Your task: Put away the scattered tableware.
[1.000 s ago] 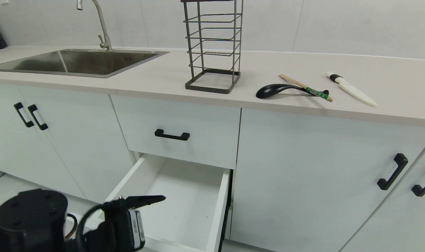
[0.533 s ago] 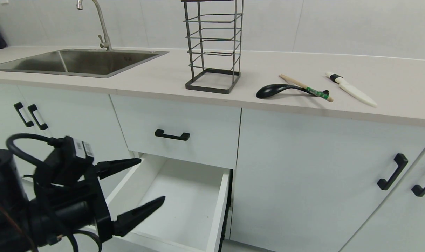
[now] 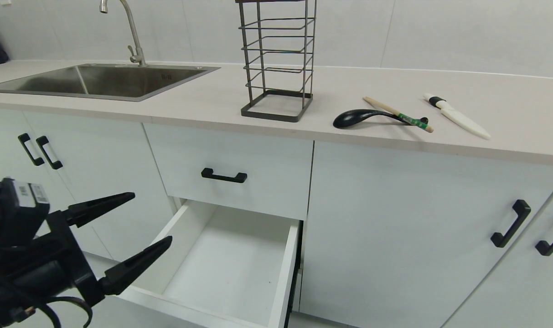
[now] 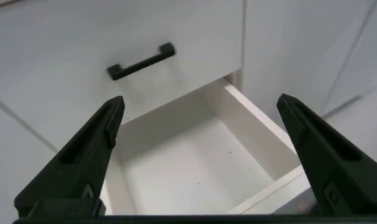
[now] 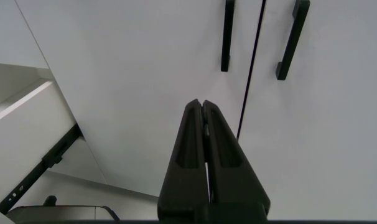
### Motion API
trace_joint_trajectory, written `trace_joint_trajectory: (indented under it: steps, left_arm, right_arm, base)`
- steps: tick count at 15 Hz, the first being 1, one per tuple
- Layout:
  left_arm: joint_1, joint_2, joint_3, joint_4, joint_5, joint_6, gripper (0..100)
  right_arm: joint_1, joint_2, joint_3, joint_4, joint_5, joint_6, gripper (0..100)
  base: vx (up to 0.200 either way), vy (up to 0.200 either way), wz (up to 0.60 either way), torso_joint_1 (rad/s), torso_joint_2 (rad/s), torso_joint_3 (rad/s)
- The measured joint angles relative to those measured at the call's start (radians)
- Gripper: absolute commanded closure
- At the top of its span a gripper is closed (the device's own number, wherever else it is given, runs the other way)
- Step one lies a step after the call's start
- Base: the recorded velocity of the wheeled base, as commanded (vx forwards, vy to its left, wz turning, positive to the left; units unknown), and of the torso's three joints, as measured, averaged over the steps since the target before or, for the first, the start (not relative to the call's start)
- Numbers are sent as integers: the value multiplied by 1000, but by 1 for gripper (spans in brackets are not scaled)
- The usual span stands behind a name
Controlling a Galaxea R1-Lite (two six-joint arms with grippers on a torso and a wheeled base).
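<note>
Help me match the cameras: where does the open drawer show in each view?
Head view: open drawer, low centre, below the closed drawer.
Left wrist view: its white inside, framed by the open left end effector.
Right wrist view: probably its side wall, at the edge.
Shared landmark: black handle above it, in head and left wrist views.
</note>
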Motion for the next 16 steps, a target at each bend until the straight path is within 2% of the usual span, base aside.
trace_joint_trajectory:
  steps: [3,5,9,11,16]
  left_arm:
    - [41,-113,107,12,40,16,0]
    - [55,-207,158,72,51,21,0]
    - [86,-461,179,314,62,44,0]
    - [97,-599,180,395,65,54,0]
    - [113,-833,183,429,64,71,0]
  right_arm:
    - [0,0,0,0,0,0,100]
    - [0,0,0,0,0,0,100]
    - [0,0,0,0,0,0,100]
    - [0,0,0,0,0,0,100]
    - [0,0,0,0,0,0,100]
  base:
    - [0,0,0,0,0,0]
    - [0,0,0,0,0,0]
    - [0,0,0,0,0,0]
    - [0,0,0,0,0,0]
    - [0,0,0,0,0,0]
